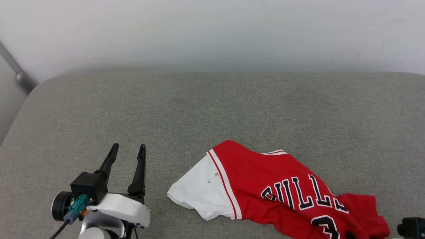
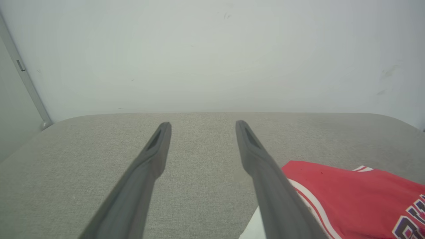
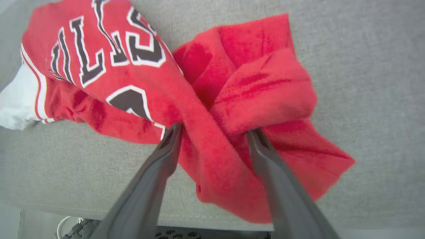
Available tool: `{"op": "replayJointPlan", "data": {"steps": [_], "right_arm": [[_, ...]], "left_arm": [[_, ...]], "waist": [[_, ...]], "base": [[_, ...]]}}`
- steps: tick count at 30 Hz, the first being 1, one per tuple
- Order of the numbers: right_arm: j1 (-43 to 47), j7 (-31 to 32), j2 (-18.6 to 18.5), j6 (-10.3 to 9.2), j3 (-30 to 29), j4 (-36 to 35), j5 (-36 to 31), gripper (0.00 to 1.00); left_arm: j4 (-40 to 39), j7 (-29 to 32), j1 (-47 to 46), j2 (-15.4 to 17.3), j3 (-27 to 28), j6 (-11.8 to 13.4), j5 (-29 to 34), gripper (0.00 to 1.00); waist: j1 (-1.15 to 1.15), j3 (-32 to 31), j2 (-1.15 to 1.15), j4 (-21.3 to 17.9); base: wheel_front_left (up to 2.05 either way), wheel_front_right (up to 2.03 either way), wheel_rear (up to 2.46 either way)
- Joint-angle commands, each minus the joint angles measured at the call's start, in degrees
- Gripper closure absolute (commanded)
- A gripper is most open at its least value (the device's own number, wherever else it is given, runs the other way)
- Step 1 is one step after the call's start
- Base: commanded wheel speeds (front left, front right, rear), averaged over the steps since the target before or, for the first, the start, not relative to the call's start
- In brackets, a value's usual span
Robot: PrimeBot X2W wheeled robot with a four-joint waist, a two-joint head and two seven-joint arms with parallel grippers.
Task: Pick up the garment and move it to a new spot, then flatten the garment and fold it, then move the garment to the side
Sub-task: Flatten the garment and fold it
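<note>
The garment (image 1: 265, 179), a red jersey with a white sleeve and black lettering, lies crumpled on the grey cushion at the lower right of the head view. In the right wrist view my right gripper (image 3: 212, 132) stands open over the garment (image 3: 132, 66), with a bunched red fold between its spread fingers (image 3: 166, 156). My left gripper (image 1: 128, 147) is open and holds nothing at the lower left, a short way left of the white sleeve. In the left wrist view the left gripper (image 2: 203, 124) has the garment (image 2: 348, 192) beside its right finger.
The grey fabric cushion (image 1: 212, 109) stretches wide to the back and left, ending at a pale wall (image 1: 212, 33). A metal bar (image 1: 20, 78) slants at the far left corner. The cushion's near edge (image 3: 66, 205) runs just below the garment.
</note>
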Motion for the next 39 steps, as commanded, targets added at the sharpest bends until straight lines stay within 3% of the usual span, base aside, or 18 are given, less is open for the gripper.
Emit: {"op": "replayJointPlan", "data": {"steps": [1,7,11,17,22,31,39], "right_arm": [[-1.65,-2.65,0.25,-0.02,0.04,0.04,0.24,0.00],[-3.43,-11.52,-0.32,-0.03,-1.58,-2.80,2.64,0.00],[-5.80,-10.90,-3.31,-0.02,-3.64,-2.93,3.17,0.00],[-13.27,-4.04,-9.05,-0.02,-1.34,1.37,6.42,0.00],[-20.23,5.71,-12.80,-0.03,3.95,4.21,8.71,0.00],[-29.03,21.36,-16.66,-0.03,14.02,7.74,9.56,0.00],[-29.84,26.32,-17.59,-0.03,19.74,15.20,9.28,0.00]], "left_arm": [[-0.43,0.05,0.74,0.23,0.23,0.16,-0.23,0.00],[-1.41,0.53,2.33,1.05,1.04,1.13,-0.80,0.00],[-2.03,0.73,3.01,1.34,1.43,1.69,-1.05,0.00],[-2.85,1.15,1.54,1.20,0.77,1.70,-0.79,0.00],[-3.22,0.83,-0.79,0.75,-0.37,0.79,-0.38,0.00],[-1.85,-0.69,-5.87,-0.44,-2.21,-1.18,0.03,0.00],[0.49,-2.31,-7.43,-2.07,-2.62,-1.91,-1.13,0.00]], "waist": [[0.00,-0.16,0.00,-0.28],[0.00,-0.91,0.00,-1.30],[0.00,-1.17,0.00,-1.59],[0.00,-0.37,0.00,-0.71],[0.00,2.59,0.00,1.41],[0.00,8.43,0.00,6.30],[0.00,11.05,0.00,8.18]], "base": [[0.00,0.00,0.00],[0.00,0.00,0.00],[0.00,0.00,0.00],[0.00,0.00,0.00],[0.00,0.00,0.00],[0.00,0.00,0.00],[0.00,0.00,0.00]]}}
